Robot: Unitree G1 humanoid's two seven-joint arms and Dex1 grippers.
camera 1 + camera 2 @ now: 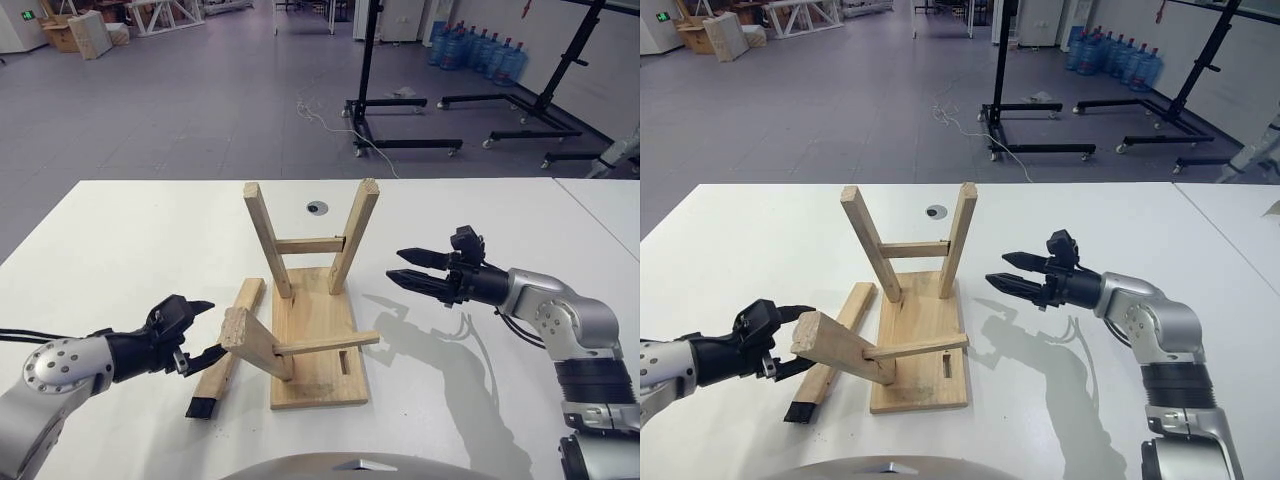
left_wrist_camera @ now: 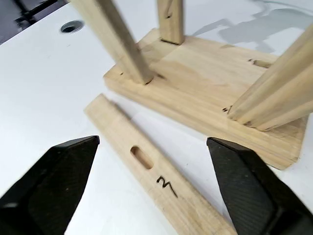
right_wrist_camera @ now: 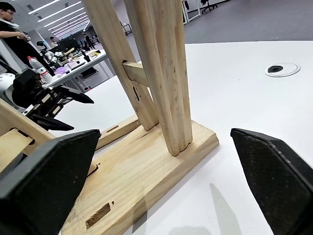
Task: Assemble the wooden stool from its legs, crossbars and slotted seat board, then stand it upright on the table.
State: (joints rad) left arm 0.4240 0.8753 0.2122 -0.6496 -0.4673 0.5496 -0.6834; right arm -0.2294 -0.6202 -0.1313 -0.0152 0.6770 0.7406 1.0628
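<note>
Assembly is sitting upside down on the white worktop (image 1: 120,230): the seat board (image 1: 312,325) is lying flat, and two far legs (image 1: 267,238) are standing in it, joined by a crossbar (image 1: 310,245). At the near end a leaning leg (image 1: 255,342) is tilting out over the board's left edge, and a second crossbar (image 1: 330,345) is sticking from it with its free end hanging unsupported. The loose leg (image 1: 243,300) is lying flat just beside the board's left edge; the left wrist view is showing its mortise facing up.

The left tool (image 1: 212,328) is hovering with its fingers spread wide, gripping nothing, close to the leaning leg's outer end and above the loose leg. The right tool (image 1: 396,264) is also spread and empty, hanging in the air just to the right of the far legs and apart from them.

Trouble is most likely coming from the leaning leg. It looks fully seated, but a nudge from the left tool while closing on the loose leg could be tipping it out of its slot and dropping its crossbar. Lifting the loose leg by one end could be letting it swing into the board. With the right tool not steadying anything, the board could also be sliding under any sideways push.
</note>
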